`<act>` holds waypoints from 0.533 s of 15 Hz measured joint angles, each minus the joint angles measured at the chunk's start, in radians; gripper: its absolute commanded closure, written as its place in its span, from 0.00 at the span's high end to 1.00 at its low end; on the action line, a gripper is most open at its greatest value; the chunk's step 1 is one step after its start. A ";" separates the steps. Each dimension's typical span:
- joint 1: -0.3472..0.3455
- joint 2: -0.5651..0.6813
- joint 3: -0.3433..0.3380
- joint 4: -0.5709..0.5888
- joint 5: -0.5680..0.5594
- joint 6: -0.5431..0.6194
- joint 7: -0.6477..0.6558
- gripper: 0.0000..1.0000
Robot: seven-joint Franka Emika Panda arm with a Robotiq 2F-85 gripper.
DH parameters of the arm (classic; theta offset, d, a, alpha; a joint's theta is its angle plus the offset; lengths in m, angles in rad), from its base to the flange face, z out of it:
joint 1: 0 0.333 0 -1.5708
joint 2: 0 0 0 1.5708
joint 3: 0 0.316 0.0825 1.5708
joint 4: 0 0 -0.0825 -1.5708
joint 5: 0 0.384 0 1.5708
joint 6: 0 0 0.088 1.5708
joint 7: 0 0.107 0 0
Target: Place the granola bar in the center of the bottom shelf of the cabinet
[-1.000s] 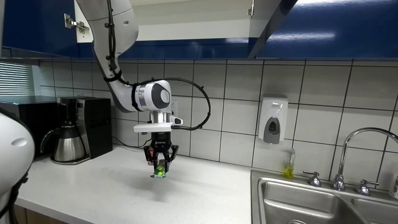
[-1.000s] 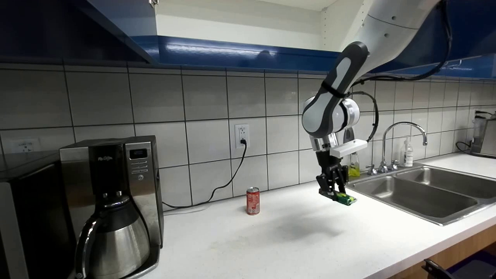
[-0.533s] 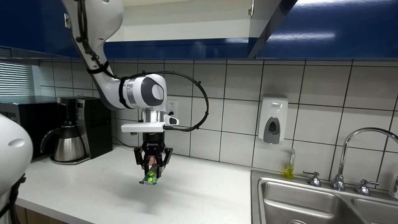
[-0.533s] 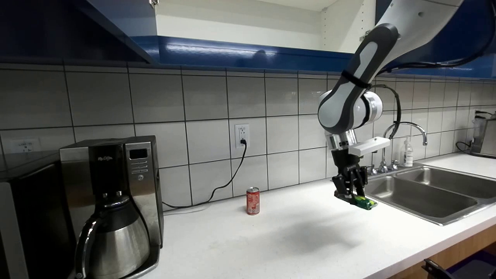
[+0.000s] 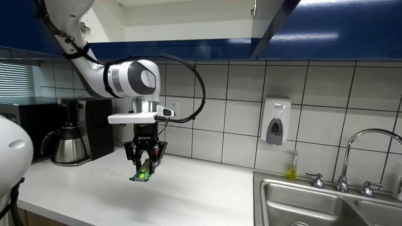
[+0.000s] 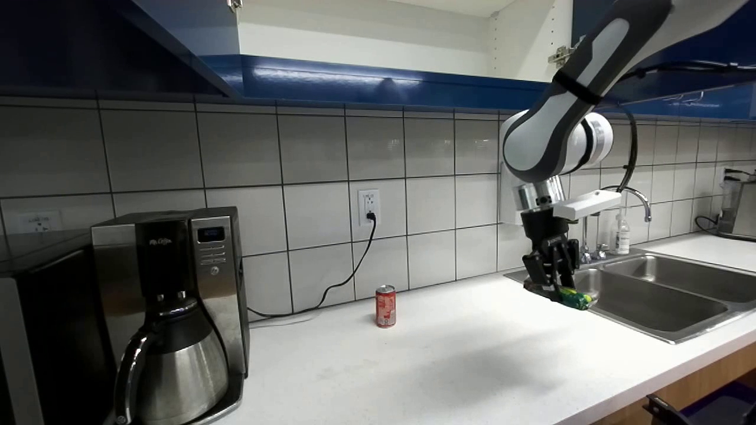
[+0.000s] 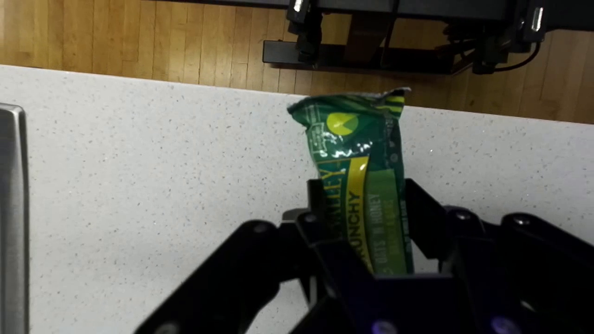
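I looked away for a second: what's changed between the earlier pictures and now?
The gripper has carried the granola bar away from the tiled wall, toward the front edge of the countertop, then slightly up. It keeps its hold; nothing was released. The red can, coffee maker and open cabinet stayed as they were.

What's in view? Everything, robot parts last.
Granola bar: 1, green, above counter
Open cabinet: 1, blue, on wall
Counter: 1, white, below cabinet
Can: 1, red, on counter
Coffee maker: 1, black and silver, on counter
Pot: 1, silver, in coffee maker
Dark appliance: 1, black, beside coffee maker
Sink: 1, silver, in counter
Faucet: 1, silver, behind sink bowls
Small bottle: 1, yellow, near faucet
Pump bottle: 1, whitish, near faucet
Soap dispenser: 1, white and grey, on wall
Outlets: at least 2, white, on wall
Blinds: 1, grey, behind dark appliance
Arm: 1, white, above counter
Gripper: 1, black, gripping granola bar
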 measured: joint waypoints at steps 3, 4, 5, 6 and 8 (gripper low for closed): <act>0.005 -0.098 0.002 -0.004 0.001 -0.076 -0.005 0.18; 0.006 -0.130 0.002 -0.003 0.001 -0.104 -0.007 0.18; 0.007 -0.165 0.003 -0.002 0.001 -0.137 -0.009 0.18; 0.007 -0.198 0.004 0.001 0.002 -0.172 -0.010 0.18; 0.008 -0.262 0.007 0.013 0.005 -0.253 -0.016 0.18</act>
